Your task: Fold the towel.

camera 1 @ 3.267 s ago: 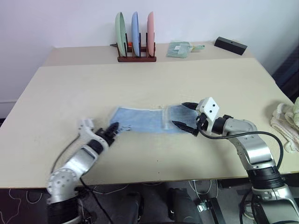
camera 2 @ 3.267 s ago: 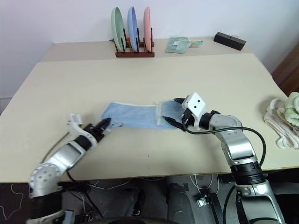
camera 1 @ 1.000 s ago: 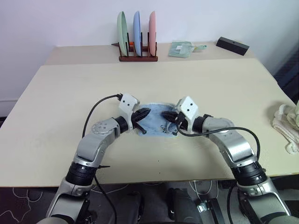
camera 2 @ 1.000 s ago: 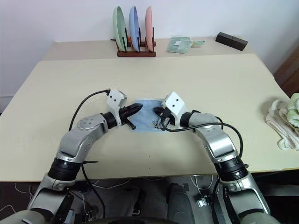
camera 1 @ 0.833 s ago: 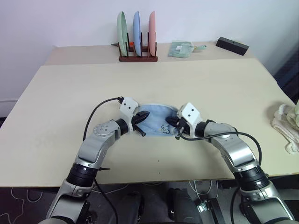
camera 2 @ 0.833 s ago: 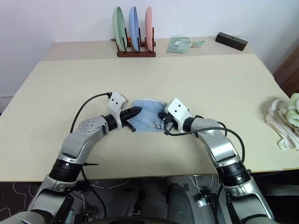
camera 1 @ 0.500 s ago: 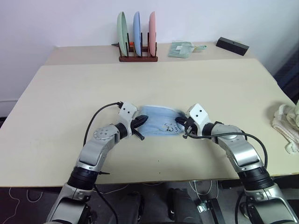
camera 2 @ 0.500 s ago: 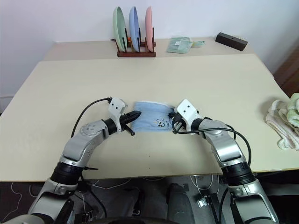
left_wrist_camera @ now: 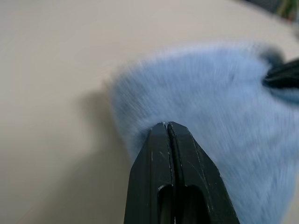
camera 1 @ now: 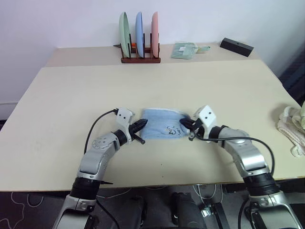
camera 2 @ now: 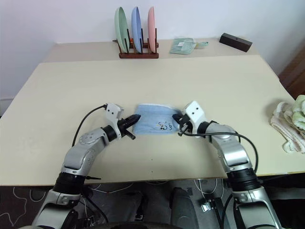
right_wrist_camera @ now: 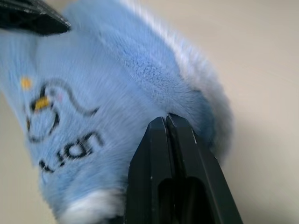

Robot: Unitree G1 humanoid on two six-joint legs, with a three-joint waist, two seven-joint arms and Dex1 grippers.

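Grippers flank the towel [camera 1: 163, 128], which lies folded into a compact blue pad on the table [camera 1: 62, 105], toward its near edge and in line with the plate rack [camera 1: 139, 58] at the back. To the towel's left, your left gripper [camera 1: 141, 125] has its black fingers pressed together, tips against the cloth's left edge; whether any fabric is caught between them cannot be told. To the towel's right, your right gripper [camera 1: 186, 125] also shows its fingers pressed together, touching the right edge beside the printed cartoon motif [right_wrist_camera: 44, 105]. Far right of the towel, cream-and-green bundled towels [camera 1: 293, 125] rest at the table's edge.
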